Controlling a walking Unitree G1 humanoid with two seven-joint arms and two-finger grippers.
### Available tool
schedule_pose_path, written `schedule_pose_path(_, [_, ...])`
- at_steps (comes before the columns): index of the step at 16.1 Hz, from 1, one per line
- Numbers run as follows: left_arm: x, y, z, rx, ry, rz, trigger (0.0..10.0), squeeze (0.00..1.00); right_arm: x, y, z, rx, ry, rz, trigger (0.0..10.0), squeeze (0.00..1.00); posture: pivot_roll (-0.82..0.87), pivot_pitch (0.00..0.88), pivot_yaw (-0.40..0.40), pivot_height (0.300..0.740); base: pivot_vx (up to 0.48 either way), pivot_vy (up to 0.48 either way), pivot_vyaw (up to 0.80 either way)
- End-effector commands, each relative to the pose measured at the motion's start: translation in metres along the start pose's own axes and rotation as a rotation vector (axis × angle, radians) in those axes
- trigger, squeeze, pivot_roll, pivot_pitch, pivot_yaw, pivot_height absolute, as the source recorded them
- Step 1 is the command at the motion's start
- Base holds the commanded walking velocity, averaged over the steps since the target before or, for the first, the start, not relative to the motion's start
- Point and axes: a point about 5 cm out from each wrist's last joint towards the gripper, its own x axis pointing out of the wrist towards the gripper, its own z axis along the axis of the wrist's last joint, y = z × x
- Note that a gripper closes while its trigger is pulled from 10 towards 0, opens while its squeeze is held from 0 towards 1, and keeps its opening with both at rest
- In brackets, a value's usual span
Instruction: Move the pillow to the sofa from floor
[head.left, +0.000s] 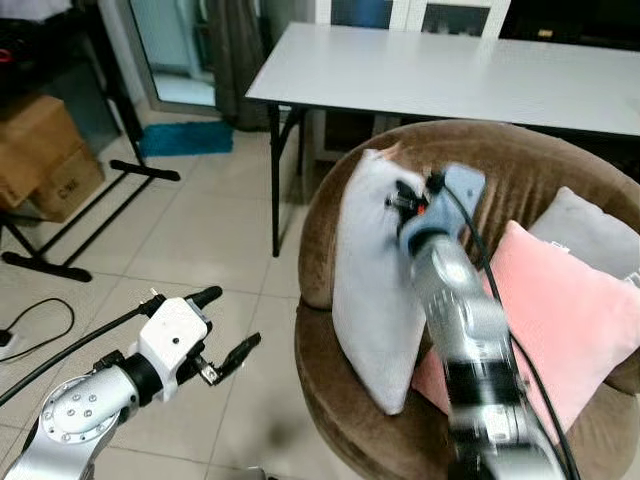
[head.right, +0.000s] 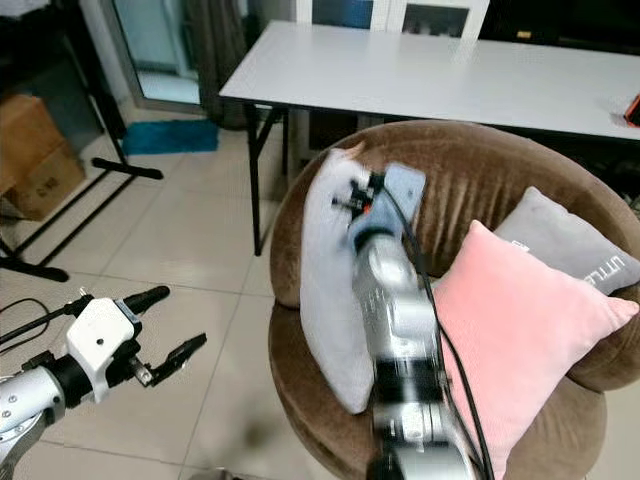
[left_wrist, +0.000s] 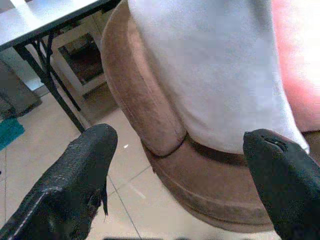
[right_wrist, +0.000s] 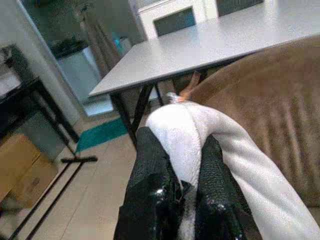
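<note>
Right wrist view: right pincer (right_wrist: 182, 170) pinched tight on the top edge of the light grey pillow (head.left: 375, 280), fabric bunched between the two black fingers. Pillow stands on edge on the seat of the round brown sofa (head.left: 330, 210), leaning against its left inner wall, just beside a pink cushion (head.left: 560, 320) and near a darker grey cushion (head.left: 590, 235) at the back. Left pincer (head.left: 218, 330) hangs wide open over the tiled floor (head.left: 200, 230) beside the sofa, holding nothing; its wrist camera looks at the sofa's outer wall and the pillow's lower end.

Step, by my read: placement, nearly done. Pillow is off the floor and on the sofa. Next move calls for opening the right fingers and drawing the arm back without dragging the pillow off the seat; it stands tall and narrow, so it may tip toward the pink cushion once let go.

Hard to make out: right arm is blurred in both eye views and covers the middle of the seat, so contact between pillow and pink cushion can't be told. White table (head.left: 450, 70) behind is cut off at the right edge. Cardboard boxes (head.left: 40, 150) at left partly cropped.
</note>
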Motion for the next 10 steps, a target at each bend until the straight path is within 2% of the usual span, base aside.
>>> schedule_pose_path(1, [-0.001, -0.002, 0.004, 0.011, -0.007, -0.032, 10.0, 0.00, 0.009, 0.000, 0.019, 0.028, -0.084, -0.031, 10.0, 0.00, 0.07, 0.000, -0.022, 0.740, 0.000, 0.000, 0.00])
schedule_pose_path(3, [-0.002, -0.004, 0.005, 0.014, -0.004, -0.077, 10.0, 0.00, 0.025, -0.011, 0.027, 0.070, -0.104, -0.138, 10.0, 0.00, 0.08, 0.012, -0.027, 0.740, 0.000, 0.000, 0.00])
schedule_pose_path(4, [-0.003, -0.005, 0.006, 0.011, -0.004, -0.094, 10.0, 0.00, 0.031, -0.022, 0.025, 0.120, -0.094, -0.179, 10.0, 0.00, 0.09, 0.016, -0.026, 0.740, 0.000, 0.000, 0.00])
schedule_pose_path(5, [-0.003, -0.006, 0.006, 0.010, -0.004, -0.109, 10.0, 0.00, 0.034, -0.033, 0.018, 0.184, -0.064, -0.214, 10.0, 0.00, 0.09, 0.018, -0.026, 0.740, 0.000, 0.000, 0.00])
schedule_pose_path(7, [-0.002, -0.007, 0.008, 0.004, -0.012, -0.122, 10.0, 0.00, 0.035, -0.049, 0.000, 0.245, -0.001, -0.244, 10.0, 0.00, 0.09, 0.021, -0.022, 0.740, 0.000, 0.000, 0.00])
schedule_pose_path(10, [0.001, -0.008, 0.013, -0.004, -0.034, -0.147, 10.0, 0.00, 0.020, -0.084, -0.044, 0.159, 0.129, -0.356, 10.0, 0.00, 0.09, 0.021, -0.011, 0.740, 0.000, 0.000, 0.00])
